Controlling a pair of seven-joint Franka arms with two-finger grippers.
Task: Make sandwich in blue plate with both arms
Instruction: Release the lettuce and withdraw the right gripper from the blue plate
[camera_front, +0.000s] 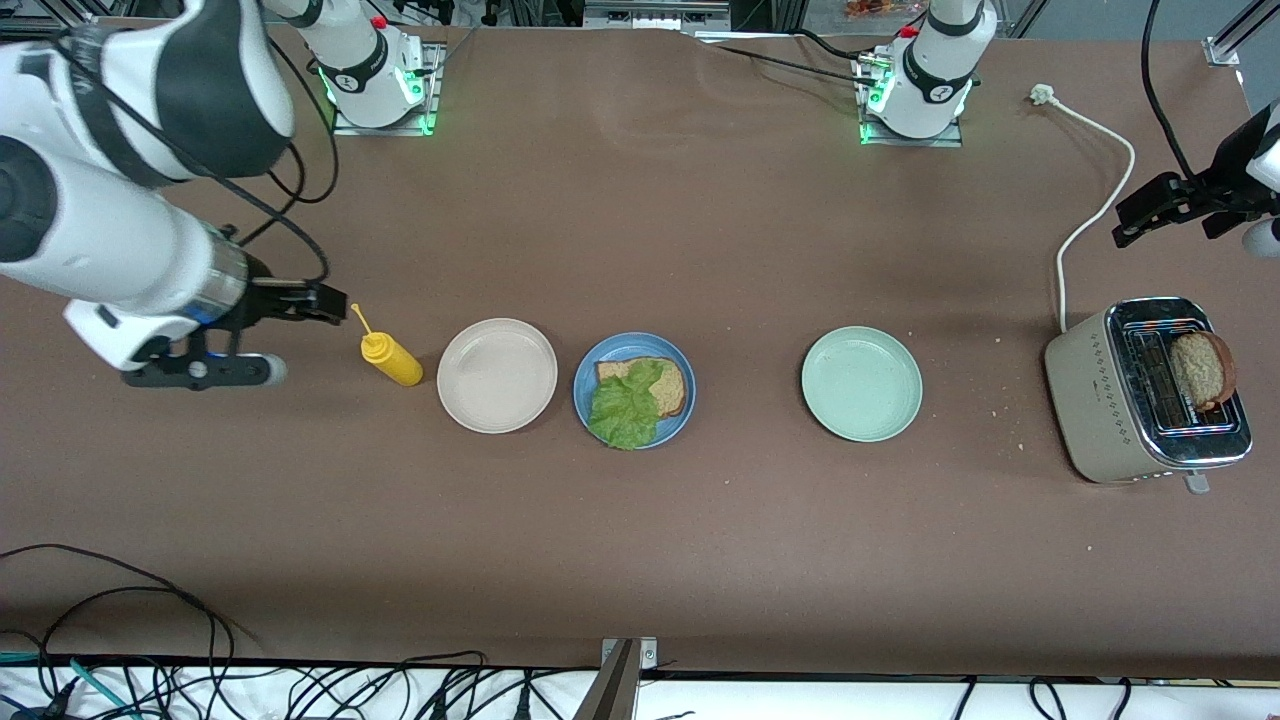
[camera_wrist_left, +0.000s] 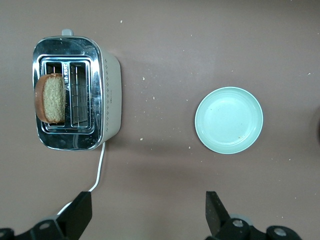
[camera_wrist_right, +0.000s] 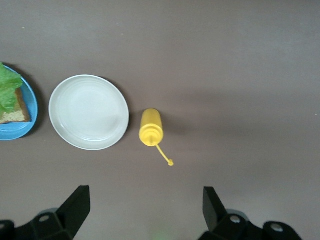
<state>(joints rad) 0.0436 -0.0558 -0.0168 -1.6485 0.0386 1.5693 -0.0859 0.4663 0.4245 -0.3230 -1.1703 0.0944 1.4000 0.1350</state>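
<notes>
Lying on the blue plate (camera_front: 583, 385) mid-worktop are one bread slice (camera_front: 668, 383) and lettuce (camera_front: 625, 405), while the second slice (camera_front: 1203, 368) is sitting in the toaster (camera_front: 1110, 400), both the left gripper (camera_wrist_left: 148, 207) and right gripper (camera_wrist_right: 146, 202) hovering, fingers apart, empty.

Two white jointed arms with black joint sections and black cables looped along them, bases (camera_front: 378, 75) lit green at the foot with a red button at 12 o'clock, a metallic silver wrist ring on the right arm (camera_front: 120, 240), black two-finger grippers.
</notes>
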